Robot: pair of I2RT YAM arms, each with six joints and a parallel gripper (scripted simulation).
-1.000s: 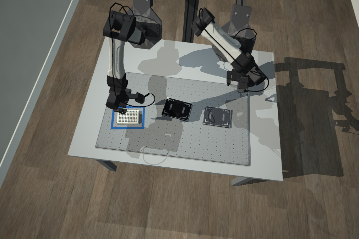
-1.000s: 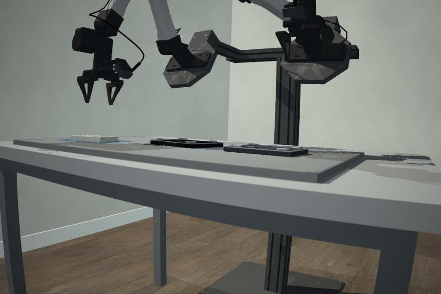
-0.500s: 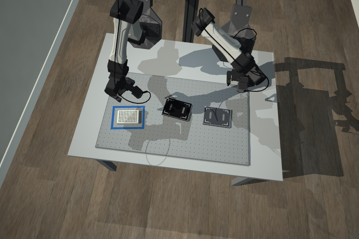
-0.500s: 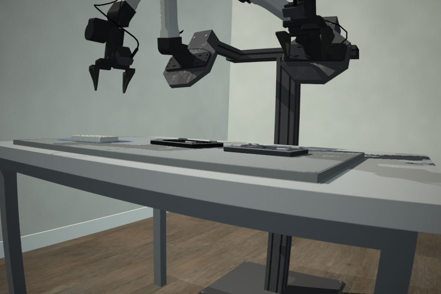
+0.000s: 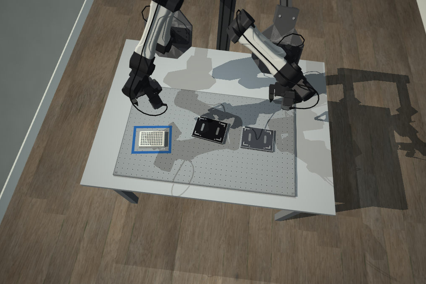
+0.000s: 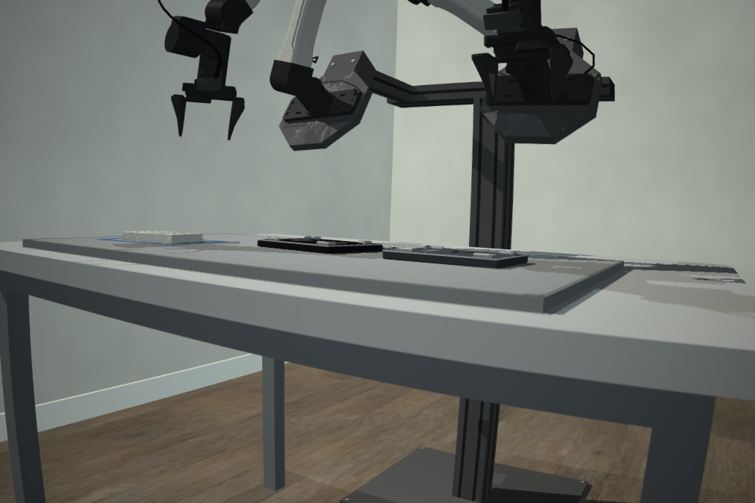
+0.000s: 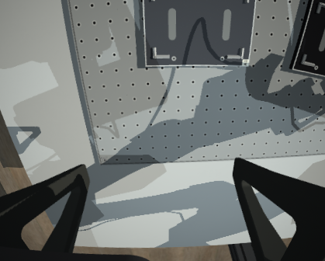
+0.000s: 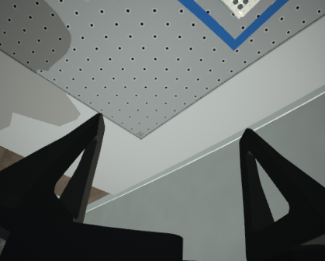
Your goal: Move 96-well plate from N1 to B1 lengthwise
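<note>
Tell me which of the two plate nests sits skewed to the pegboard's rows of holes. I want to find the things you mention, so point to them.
The black nest [image 5: 209,130] [image 6: 319,247] [image 7: 321,43], between the blue outline [image 5: 132,140] [image 6: 217,242] [image 8: 234,43] and the dark grey nest [image 5: 257,138] [image 6: 455,257] [image 7: 199,33], which sits square.
</note>
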